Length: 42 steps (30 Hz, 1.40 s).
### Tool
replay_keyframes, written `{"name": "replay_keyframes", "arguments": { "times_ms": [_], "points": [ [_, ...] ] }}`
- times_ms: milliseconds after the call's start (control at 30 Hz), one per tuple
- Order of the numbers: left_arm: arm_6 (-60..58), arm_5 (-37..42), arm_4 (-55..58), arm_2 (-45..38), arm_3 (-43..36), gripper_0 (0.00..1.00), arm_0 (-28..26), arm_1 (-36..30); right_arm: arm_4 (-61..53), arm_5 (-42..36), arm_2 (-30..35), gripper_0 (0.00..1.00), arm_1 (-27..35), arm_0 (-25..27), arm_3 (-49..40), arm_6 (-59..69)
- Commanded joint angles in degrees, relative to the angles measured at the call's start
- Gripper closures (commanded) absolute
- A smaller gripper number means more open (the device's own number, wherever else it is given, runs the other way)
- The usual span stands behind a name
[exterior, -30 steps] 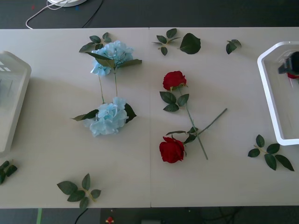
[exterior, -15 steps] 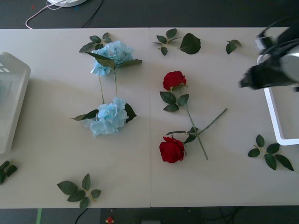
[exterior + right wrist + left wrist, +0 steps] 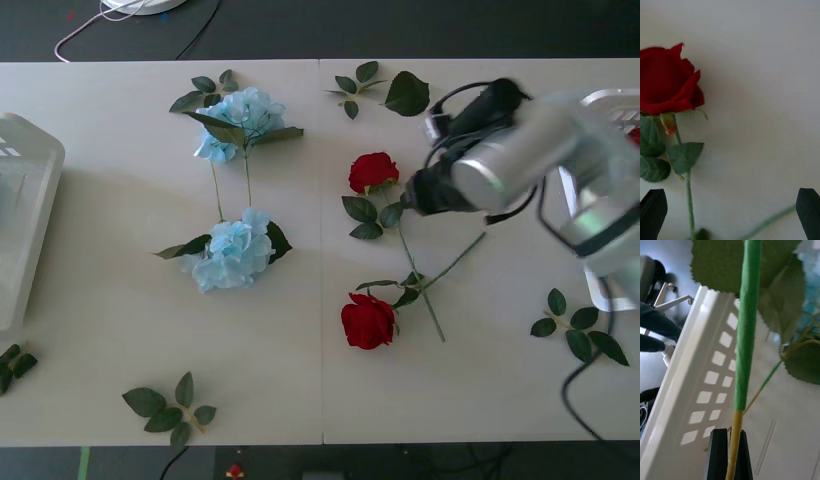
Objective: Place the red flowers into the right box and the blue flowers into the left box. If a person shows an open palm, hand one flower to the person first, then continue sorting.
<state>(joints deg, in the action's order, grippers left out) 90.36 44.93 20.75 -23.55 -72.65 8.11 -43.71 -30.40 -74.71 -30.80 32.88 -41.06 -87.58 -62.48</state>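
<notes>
Front view, near edge of tabletop (image 3: pixel 300 400): loose leaf sprig (image 3: pixel 170 405) at the near left, another (image 3: pixel 575 325) at the near right.

Mid tabletop: two red roses, the nearer rose (image 3: pixel 368 322) lying with its stem crossing the stem of the farther rose (image 3: pixel 373 171). To their left, two pale blue hydrangea heads, one nearer (image 3: pixel 232 254) and one farther (image 3: pixel 240 120), stems lying between them.

Right pincer (image 3: pixel 730 210) above the farther rose's stem, just beside its leaves; arm reaching in from the right box (image 3: pixel 600 200) side. Fingers spread wide at the two corners of the right wrist view, nothing between them; bloom ahead, stem running toward one finger rather than the middle of the gap.

Left wrist view: left pincer (image 3: pixel 729 453) closed tight on a thin flower stem (image 3: pixel 747 333), green wrap above a bare yellowish end, leaves and a hint of blue overhead, so probably a hydrangea. Slotted wall of the left box (image 3: pixel 711 382) just beside it.

Far edge: more sprigs (image 3: pixel 385 88).

Step judged: right arm approaching a red rose for pickup; left arm delivering to its box. Next move calls for centring the gap over the stem below the leaves, descending, then closing. Crossed stems nearby may drag the second rose.
</notes>
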Motion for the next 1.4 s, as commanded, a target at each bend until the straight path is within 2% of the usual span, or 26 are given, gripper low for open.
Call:
{"name": "replay_keyframes", "arguments": {
  "times_ms": [33, 267, 300, 333, 367, 400, 433, 900, 933, 967, 1000, 1033, 1067, 1400],
  "points": [
    [-3.8, -2.6, -0.7, 2.1, -0.4, 1.00, -1.8, 0.1, 4.5, 0.6, -1.9, 0.00, -4.5, -4.4, 5.4, -2.8],
    [-4.2, -6.4, -0.7, 3.2, -0.5, 0.99, -1.8, 2.1, 7.4, 6.9, -2.0, 0.00, -9.0, -5.7, 14.1, -4.8],
    [-4.2, -6.4, -0.7, 3.2, -0.5, 0.93, -1.8, 2.3, 7.4, 8.1, -2.1, 0.00, -9.6, -6.0, 15.5, -5.2],
    [-4.3, -6.5, -0.7, 3.2, -0.5, 0.75, -1.8, 2.4, 7.4, 8.6, -2.2, 0.00, -9.9, -6.1, 16.0, -5.4],
    [-4.4, -7.1, -0.7, 3.2, -0.5, 0.31, -1.8, 2.6, 7.5, 9.7, -2.4, 0.00, -10.4, -6.4, 17.2, -5.6],
    [-4.4, -7.1, -0.6, 3.2, -0.5, 0.05, -1.8, 2.7, 7.5, 10.6, -2.6, 0.00, -11.0, -6.6, 18.1, -5.9],
    [-4.4, -7.1, -0.5, 3.2, -0.5, 0.00, -1.8, 2.8, 7.5, 11.0, -2.6, 0.00, -11.2, -6.7, 18.6, -6.0],
    [-4.9, -7.7, 0.8, 3.2, -0.5, 0.00, -1.8, 3.7, 7.3, 19.1, -5.5, 0.00, -13.8, -8.5, 26.3, -6.3],
    [-5.0, -7.6, 1.0, 3.1, -0.5, 0.00, -1.8, 3.9, 7.3, 19.4, -5.7, 0.10, -13.9, -8.5, 26.6, -6.3],
    [-5.1, -7.7, 1.1, 2.8, -0.5, 0.00, -1.8, 4.1, 7.1, 19.5, -5.7, 0.54, -13.9, -8.5, 26.7, -6.2],
    [-5.2, -7.7, 1.2, 2.8, -0.5, 0.00, -1.8, 4.2, 7.1, 19.5, -5.7, 0.72, -14.0, -8.4, 26.8, -6.1],
    [-5.2, -7.7, 1.3, 2.8, -0.5, 0.00, -1.8, 4.2, 6.8, 19.6, -5.7, 0.96, -13.9, -8.4, 26.7, -6.0],
    [-5.3, -7.7, 1.4, 2.8, -0.5, 0.00, -1.8, 4.2, 6.7, 19.6, -5.7, 1.00, -13.9, -8.4, 26.8, -5.8],
    [-5.5, -7.7, 2.5, 1.8, -0.5, 0.00, -1.8, 4.2, 5.6, 20.5, -5.7, 1.00, -13.9, -8.5, 26.7, -5.7]
  ]
}}
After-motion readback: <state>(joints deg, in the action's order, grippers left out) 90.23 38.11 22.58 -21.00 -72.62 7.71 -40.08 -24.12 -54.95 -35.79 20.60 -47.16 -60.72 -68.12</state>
